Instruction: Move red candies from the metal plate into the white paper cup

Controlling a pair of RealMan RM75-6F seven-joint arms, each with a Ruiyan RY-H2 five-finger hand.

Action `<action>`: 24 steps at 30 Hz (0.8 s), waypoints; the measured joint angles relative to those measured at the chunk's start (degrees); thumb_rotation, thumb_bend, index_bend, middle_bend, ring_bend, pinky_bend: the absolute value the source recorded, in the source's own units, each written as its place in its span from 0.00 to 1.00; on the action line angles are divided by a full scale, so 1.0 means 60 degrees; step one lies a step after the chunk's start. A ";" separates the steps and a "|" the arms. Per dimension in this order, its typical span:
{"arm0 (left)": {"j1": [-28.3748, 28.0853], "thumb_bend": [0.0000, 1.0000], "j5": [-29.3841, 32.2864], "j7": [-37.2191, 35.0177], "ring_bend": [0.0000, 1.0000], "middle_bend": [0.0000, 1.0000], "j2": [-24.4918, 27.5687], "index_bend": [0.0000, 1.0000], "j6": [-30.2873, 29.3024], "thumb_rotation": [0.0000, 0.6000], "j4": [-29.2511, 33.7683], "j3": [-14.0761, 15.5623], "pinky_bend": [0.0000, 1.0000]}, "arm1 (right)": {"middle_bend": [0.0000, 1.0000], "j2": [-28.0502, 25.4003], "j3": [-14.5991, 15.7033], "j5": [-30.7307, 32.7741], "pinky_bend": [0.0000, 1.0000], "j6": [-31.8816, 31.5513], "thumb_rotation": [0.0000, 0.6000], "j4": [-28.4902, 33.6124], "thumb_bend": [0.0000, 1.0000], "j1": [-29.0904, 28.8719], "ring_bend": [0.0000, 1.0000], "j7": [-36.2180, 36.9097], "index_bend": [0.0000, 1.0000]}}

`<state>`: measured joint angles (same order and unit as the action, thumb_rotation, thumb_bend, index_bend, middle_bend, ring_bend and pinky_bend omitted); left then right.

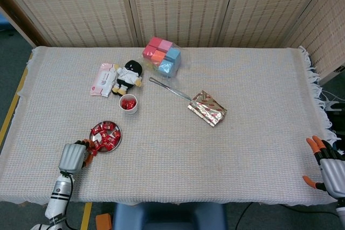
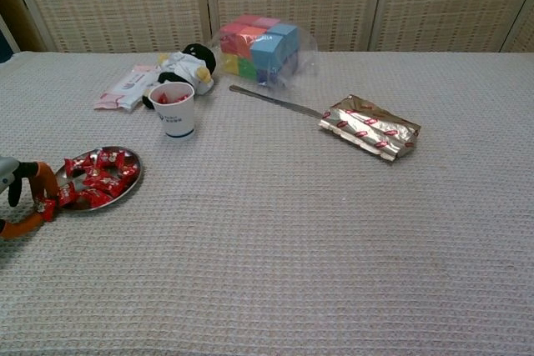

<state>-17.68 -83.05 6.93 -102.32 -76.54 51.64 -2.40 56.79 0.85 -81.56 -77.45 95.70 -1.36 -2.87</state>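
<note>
1 red candy (image 2: 44,205) pinched by left hand (image 1: 72,157) beside metal plate (image 1: 115,142).

Bagged colour blocks (image 1: 161,55), plush doll (image 1: 128,76), pink tissue pack (image 1: 103,79), metal tongs (image 1: 169,89), foil packet (image 1: 207,107) on woven tablecloth (image 1: 226,149)

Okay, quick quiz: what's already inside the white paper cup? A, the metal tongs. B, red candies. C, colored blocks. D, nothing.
B: the head view looks down into the cup and shows red candies inside it; their tops also show over its rim in the chest view.
</note>
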 measured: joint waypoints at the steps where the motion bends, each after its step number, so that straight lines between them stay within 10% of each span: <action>1: 0.0003 0.38 -0.0008 -0.0012 0.54 0.48 0.0006 0.44 0.0026 1.00 0.0015 0.0015 0.94 | 0.00 0.0001 -0.0001 0.0004 0.20 0.0004 1.00 0.0001 0.09 -0.0001 0.00 0.0001 0.00; 24: 0.0090 0.38 -0.0203 -0.0472 0.56 0.52 0.0389 0.47 -0.0255 1.00 0.0706 -0.0089 0.97 | 0.00 -0.0001 -0.0012 0.0024 0.20 0.0007 1.00 0.0001 0.09 -0.0003 0.00 -0.0001 0.00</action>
<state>-17.14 -84.26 4.10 -99.99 -78.08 55.87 -2.94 56.78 0.78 -81.42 -77.40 95.71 -1.38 -2.88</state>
